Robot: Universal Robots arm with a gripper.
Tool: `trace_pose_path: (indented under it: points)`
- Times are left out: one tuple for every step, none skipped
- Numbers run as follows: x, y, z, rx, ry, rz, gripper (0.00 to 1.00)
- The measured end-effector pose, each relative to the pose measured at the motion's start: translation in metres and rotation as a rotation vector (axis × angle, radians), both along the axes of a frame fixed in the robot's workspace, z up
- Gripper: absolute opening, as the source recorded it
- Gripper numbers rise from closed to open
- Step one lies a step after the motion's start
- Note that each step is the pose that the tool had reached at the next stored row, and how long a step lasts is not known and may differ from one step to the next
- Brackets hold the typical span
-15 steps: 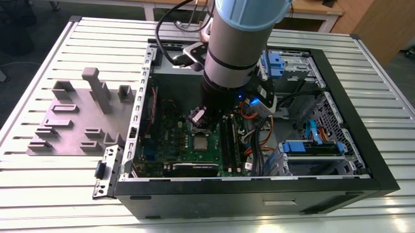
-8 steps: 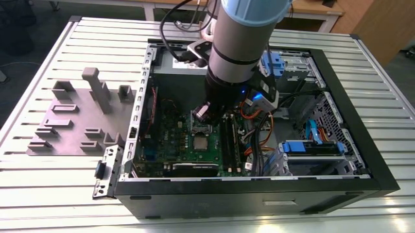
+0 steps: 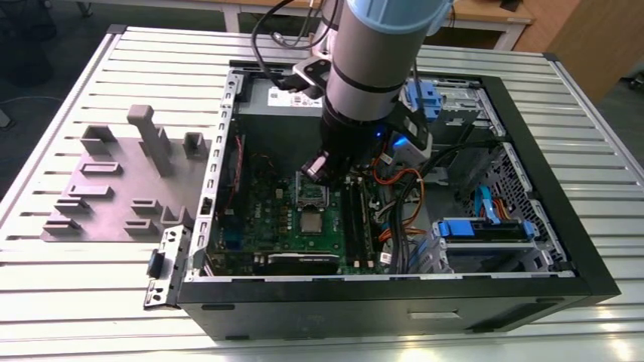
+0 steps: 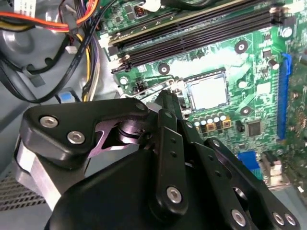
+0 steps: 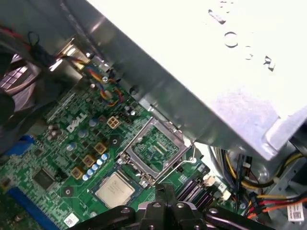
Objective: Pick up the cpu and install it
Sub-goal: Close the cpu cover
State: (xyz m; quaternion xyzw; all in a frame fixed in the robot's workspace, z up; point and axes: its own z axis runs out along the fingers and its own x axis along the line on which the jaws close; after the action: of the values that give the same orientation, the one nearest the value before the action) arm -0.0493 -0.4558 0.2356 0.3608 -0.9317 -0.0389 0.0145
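black end effector (image 5: pixel 164 188): looks clenched and empty, hanging over the green motherboard (image 5: pixel 62 143).
cpu (image 5: pixel 114 189): small silvery square chip, flat on the board, just near of the open silver socket frame (image 5: pixel 154 151).
approach: centre over the chip, stay level, grip opposite edges, keep clear of the frame.

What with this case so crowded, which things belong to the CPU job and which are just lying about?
Job: cpu, socket frame, gripper.
Lying about: grey plastic blocks, orange cables, blue drive bracket, memory slots.
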Motion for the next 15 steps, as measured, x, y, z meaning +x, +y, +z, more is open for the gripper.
trace_pose_path:
  points:
    - [0.0000,0.0000,-0.0003,-0.0002,0.0000,0.018,0.11]
    - [0.0000,0.0000,-0.0007,-0.0002,0.0000,0.035,0.11]
    - [0.0003,0.0000,-0.0012,-0.0001,-0.0001,0.044,0.11]
    - [0.0011,0.0001,-0.0016,-0.0002,0.0000,0.048,0.11]
    - [0.0025,0.0001,-0.0017,0.0009,0.0002,0.051,0.11]
    - [0.0043,0.0000,-0.0019,0.0060,0.0000,0.053,0.11]
    - [0.0061,0.0000,-0.0024,0.0132,-0.0003,0.055,0.11]
    - [0.0077,0.0001,-0.0027,0.0210,-0.0005,0.058,0.11]
    - [0.0086,0.0000,-0.0030,0.0273,-0.0006,0.061,0.11]
    - [0.0087,0.0001,-0.0041,0.0315,-0.0007,0.071,0.11]
    - [0.0087,0.0002,-0.0051,0.0326,-0.0005,0.085,0.11]
    - [0.0087,0.0001,-0.0061,0.0329,-0.0002,0.101,0.11]
    - [0.0087,0.0001,-0.0069,0.0329,0.0001,0.118,0.11]
    - [0.0087,0.0001,-0.0075,0.0330,0.0004,0.136,0.11]
    - [0.0087,0.0001,-0.0080,0.0329,0.0006,0.151,0.11]
